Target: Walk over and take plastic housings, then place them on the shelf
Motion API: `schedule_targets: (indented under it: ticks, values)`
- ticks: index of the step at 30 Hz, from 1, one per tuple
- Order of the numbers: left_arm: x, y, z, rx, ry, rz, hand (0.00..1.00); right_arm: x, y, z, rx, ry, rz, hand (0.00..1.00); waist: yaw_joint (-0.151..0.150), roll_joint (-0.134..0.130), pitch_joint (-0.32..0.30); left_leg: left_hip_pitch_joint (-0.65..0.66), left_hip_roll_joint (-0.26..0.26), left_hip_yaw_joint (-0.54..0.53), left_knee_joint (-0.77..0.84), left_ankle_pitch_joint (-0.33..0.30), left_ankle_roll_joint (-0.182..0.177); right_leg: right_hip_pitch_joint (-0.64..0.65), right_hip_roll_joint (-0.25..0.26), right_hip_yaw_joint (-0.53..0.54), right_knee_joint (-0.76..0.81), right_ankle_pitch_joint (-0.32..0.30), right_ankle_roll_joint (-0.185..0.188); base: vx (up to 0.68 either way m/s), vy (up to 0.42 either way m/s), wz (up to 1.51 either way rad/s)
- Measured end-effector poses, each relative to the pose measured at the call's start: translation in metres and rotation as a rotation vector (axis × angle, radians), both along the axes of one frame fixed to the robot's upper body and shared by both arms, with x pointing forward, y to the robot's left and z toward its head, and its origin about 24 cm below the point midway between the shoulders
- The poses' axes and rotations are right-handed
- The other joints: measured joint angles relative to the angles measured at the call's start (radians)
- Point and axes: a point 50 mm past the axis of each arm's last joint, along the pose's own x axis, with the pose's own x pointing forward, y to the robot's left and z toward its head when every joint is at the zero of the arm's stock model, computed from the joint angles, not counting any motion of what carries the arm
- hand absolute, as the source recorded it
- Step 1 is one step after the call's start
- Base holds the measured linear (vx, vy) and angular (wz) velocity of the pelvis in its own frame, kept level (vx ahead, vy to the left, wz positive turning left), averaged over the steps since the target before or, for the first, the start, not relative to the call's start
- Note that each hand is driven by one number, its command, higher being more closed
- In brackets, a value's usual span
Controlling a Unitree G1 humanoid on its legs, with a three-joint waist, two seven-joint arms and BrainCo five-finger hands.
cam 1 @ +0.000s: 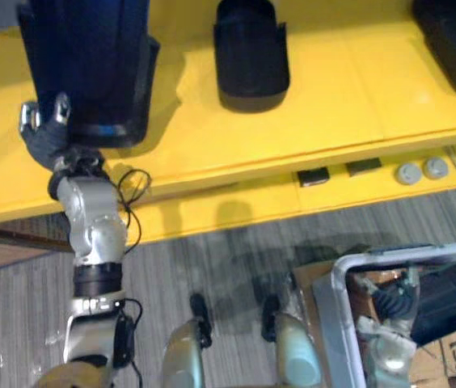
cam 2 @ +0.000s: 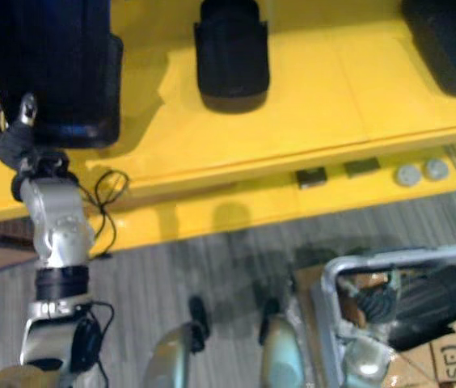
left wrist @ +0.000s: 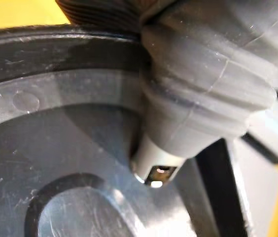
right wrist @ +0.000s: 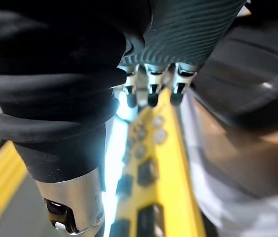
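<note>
Left hand at plastic housing's six o'clock end on shelf; grip cannot be told. Right hand slack, empty, at bin.

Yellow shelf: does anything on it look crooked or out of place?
Slightly: the black plastic housing at the right end sits slanted on the yellow shelf, while the middle black housing stands square. Nothing spilled or broken.

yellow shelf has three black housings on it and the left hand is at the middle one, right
Not quite. The yellow shelf does carry three black housings, but the left hand is at the leftmost housing, not the middle housing, which stands apart with nothing touching it. The left eye view shows this.
</note>
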Motion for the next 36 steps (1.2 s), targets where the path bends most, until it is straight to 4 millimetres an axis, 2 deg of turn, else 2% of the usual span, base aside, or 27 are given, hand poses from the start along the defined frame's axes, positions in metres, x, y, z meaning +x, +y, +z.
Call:
schedule_targets:
  ticks: [3, 7, 11, 14, 19, 32, 33, 36]
  values:
    - [0.006, 0.001, 0.013, -0.008, 0.0, 0.0, 1.0, -0.003, 0.005, -0.008, 0.017, 0.035, 0.02, 0.0, 0.015, -0.003, 0.002, -0.001, -0.008, 0.019, -0.006, 0.0, 0.0, -0.025, -0.014, 0.011, 0.026, -0.012, -0.002, 0.01, 0.001, -0.05]
    - [0.019, 0.008, 0.016, -0.009, 0.052, 0.018, 1.0, -0.006, 0.007, -0.013, 0.025, 0.06, 0.025, 0.0, 0.014, -0.007, 0.005, 0.004, -0.016, 0.028, -0.02, 0.005, -0.004, -0.042, -0.019, 0.028, 0.042, -0.022, 0.003, 0.05, -0.023, -0.06]
    - [0.038, 0.008, 0.043, 0.045, 0.091, 0.012, 1.0, -0.005, 0.012, -0.014, 0.022, 0.065, 0.063, 0.0, 0.011, -0.041, 0.028, 0.026, -0.028, 0.038, -0.067, 0.038, -0.01, -0.058, -0.023, 0.036, 0.056, -0.026, -0.003, 0.05, -0.037, -0.02]
    - [0.043, 0.017, 0.051, 0.037, 0.12, 0.027, 1.0, -0.006, 0.011, -0.017, 0.018, 0.081, 0.071, 0.0, 0.01, -0.042, 0.045, 0.049, -0.033, 0.051, -0.093, 0.046, -0.012, -0.057, -0.023, 0.049, 0.056, -0.026, -0.003, 0.05, -0.023, -0.11]
    - [0.048, 0.04, 0.049, 0.036, 0.213, 0.078, 1.0, -0.008, 0.015, -0.026, 0.025, 0.128, 0.102, 0.0, -0.005, -0.043, 0.048, 0.079, -0.036, 0.076, -0.13, 0.054, -0.013, -0.056, -0.017, 0.071, 0.053, -0.025, -0.003, 0.05, -0.012, -0.11]
    - [0.052, 0.06, 0.042, 0.01, 0.301, 0.098, 1.0, -0.003, 0.019, -0.036, 0.035, 0.172, 0.158, 0.0, -0.015, -0.044, 0.049, 0.123, -0.054, 0.078, -0.222, 0.105, -0.016, -0.051, -0.011, 0.082, 0.04, -0.025, -0.004, 0.01, -0.004, -0.02]
    - [0.052, 0.061, 0.042, 0.006, 0.306, 0.097, 0.0, -0.002, 0.019, -0.036, 0.036, 0.174, 0.16, 0.0, -0.015, -0.044, 0.049, 0.124, -0.054, 0.078, -0.222, 0.106, -0.017, -0.051, -0.011, 0.082, 0.04, -0.025, -0.004, 0.0, 0.0, 0.0]
    - [0.05, 0.07, 0.041, 0.007, 0.319, 0.116, 0.0, 0.0, 0.019, -0.037, 0.037, 0.177, 0.174, 0.0, -0.021, -0.045, 0.049, 0.127, -0.059, 0.075, -0.243, 0.124, -0.014, -0.053, -0.012, 0.081, 0.038, -0.025, -0.004, -0.01, -0.009, 0.04]
